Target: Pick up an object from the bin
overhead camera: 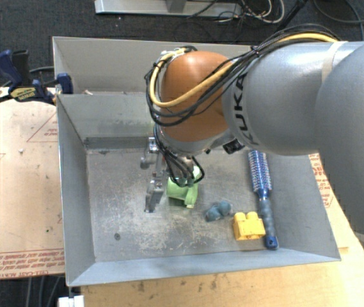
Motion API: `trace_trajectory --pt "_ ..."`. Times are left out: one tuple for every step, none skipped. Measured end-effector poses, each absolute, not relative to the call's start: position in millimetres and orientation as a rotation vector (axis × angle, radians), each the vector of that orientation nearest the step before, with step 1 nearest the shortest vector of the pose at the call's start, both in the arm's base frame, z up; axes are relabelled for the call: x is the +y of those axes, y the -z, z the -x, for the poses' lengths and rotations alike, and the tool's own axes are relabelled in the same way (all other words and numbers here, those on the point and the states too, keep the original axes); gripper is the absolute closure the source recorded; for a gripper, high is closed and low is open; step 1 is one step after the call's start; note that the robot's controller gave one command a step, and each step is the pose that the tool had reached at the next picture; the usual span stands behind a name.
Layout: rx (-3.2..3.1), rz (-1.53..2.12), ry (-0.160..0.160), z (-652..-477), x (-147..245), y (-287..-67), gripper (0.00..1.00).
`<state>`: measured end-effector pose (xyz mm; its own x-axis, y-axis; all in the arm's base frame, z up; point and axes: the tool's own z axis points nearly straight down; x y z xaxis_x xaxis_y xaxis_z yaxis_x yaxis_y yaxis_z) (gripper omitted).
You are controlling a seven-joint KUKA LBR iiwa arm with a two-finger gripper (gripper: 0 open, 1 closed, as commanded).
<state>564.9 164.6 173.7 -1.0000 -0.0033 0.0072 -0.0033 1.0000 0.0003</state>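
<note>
Closest to the lens, the robot's thick grey arm (309, 82) crosses in from the right, ending in a rounded orange wrist cover (191, 94) wrapped in black and yellow cables. Below it the metal claw (156, 194) hangs low over the middle of the grey metal bin (73, 171); whether it is open or closed I cannot tell. Just beside it, on its right, lies a squat light-green plastic block (183, 192), slightly tilted, too stubby for its long axis to be read clearly. The bin floor is scuffed and speckled bare metal. To the block's right, near but apart, sits a small grey-blue lump (218, 211), then a yellow plastic toy brick (248, 226) close against a blue bristle brush (261, 190), whose long axis runs from the far wall toward the near one, bristles at the far end. Left of the claw the floor is open up to the sloping wall. Pale wooden boards lie left, right and in front of the bin, with dark carpet beyond.
</note>
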Motion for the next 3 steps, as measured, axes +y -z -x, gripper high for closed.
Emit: trace_trajectory --pt "-3.117 -0.394 -0.003 -574.6 81 -160 0.0" --pt "-3.124 -0.396 0.007 -584.9 64 -73 0.0" --pt "-3.128 -0.399 0.006 -586.0 65 -77 1.0"
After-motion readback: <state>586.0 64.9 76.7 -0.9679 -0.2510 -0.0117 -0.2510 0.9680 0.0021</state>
